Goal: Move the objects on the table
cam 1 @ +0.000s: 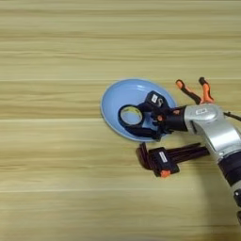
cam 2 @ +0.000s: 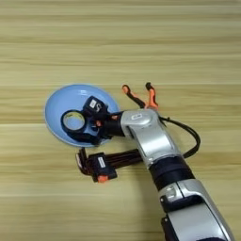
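On the table (cam 1: pixel 56 56) lies a light blue plate (cam 1: pixel 115 96), and a black tape roll (cam 1: pixel 123 112) with a yellowish core lies flat in it. My right gripper (cam 1: pixel 139 116) reaches over the plate from the right and is partly closed. One black finger stands by the roll's upper right, the other runs along its lower edge. Whether they touch the roll I cannot tell. Orange-and-black-handled pliers (cam 1: pixel 193 92) lie behind my wrist. A set of hex keys in a black holder (cam 1: pixel 162 159) with orange parts lies just below the plate.
My silver forearm (cam 2: pixel 155 141) crosses the lower right of the table, with a black cable (cam 2: pixel 193 139) looping beside it. The dark hex keys run under the forearm.
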Robot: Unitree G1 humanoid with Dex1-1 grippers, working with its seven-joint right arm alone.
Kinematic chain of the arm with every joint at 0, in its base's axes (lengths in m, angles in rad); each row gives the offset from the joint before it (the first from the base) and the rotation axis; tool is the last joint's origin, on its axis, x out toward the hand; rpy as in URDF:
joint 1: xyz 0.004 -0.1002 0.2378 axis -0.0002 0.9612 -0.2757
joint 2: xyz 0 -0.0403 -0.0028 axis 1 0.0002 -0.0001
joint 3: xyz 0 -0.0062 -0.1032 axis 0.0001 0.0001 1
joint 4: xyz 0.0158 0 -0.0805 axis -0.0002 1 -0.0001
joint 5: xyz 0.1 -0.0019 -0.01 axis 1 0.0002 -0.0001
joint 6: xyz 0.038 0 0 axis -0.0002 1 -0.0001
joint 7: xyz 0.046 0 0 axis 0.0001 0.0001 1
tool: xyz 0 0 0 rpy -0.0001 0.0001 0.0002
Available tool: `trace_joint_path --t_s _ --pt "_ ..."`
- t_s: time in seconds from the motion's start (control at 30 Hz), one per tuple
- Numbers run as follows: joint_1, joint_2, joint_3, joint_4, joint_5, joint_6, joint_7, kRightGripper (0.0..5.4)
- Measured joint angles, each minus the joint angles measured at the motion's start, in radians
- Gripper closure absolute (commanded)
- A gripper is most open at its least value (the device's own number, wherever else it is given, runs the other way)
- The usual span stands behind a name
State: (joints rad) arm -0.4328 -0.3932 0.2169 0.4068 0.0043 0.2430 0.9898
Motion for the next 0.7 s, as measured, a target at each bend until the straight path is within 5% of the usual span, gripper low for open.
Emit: trace_joint_path --t_s 0.7 --pt "-0.032 0.021 -0.083 0.045 0.02 -0.019 -0.049 1.37"
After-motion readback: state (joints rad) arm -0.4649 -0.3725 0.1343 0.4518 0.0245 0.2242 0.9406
